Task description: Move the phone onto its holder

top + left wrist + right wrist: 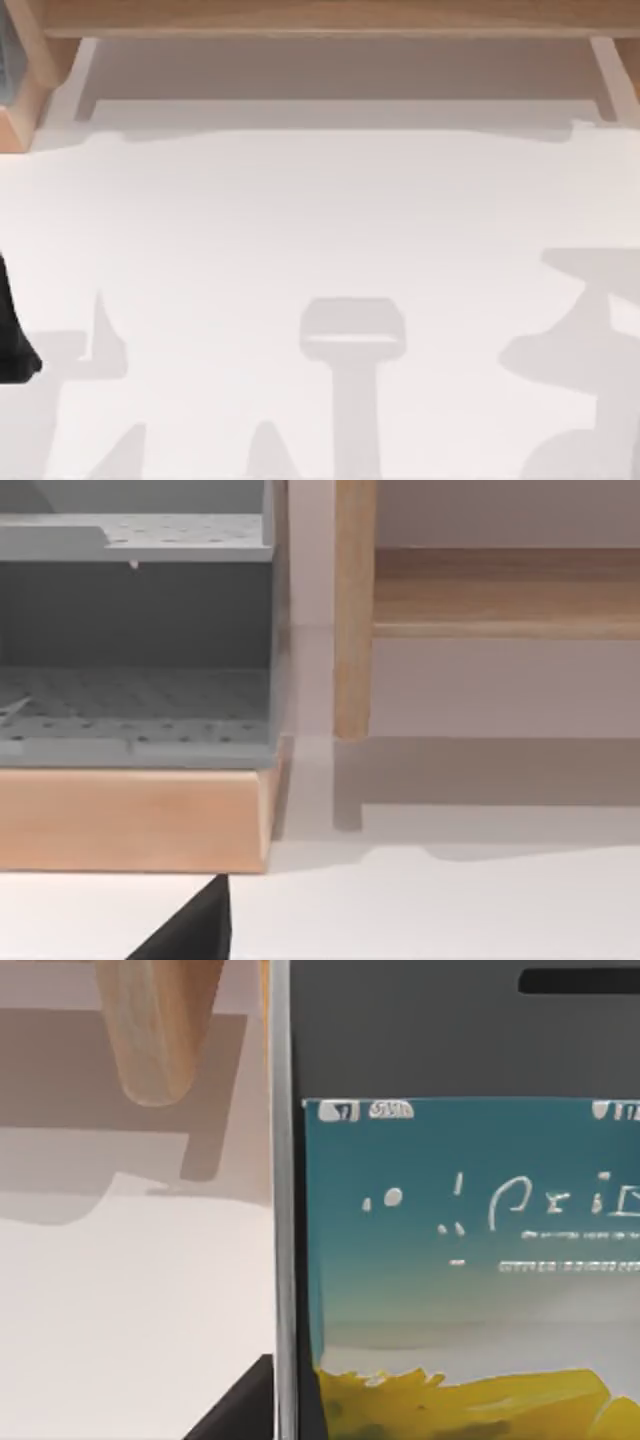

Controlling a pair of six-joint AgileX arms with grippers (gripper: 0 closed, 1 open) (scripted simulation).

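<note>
1. From above, a white table [320, 230] ran back to a pale wooden frame [330, 18]; shadows of the arms crossed its near edge, and a dark part of the left arm [12, 345] stood at the left edge.
2. At the left wrist, the camera faced a grey perforated shelf unit [135, 630] on a wooden base [130, 818], beside a wooden post [353, 610]. How its jaws stood could not be told.
3. At the right wrist, the phone [460, 1260] loomed close, screen to the lens, long axis running up the picture. That arm looked nearer; its jaws' state could not be told, nor any grip confirmed.
</note>
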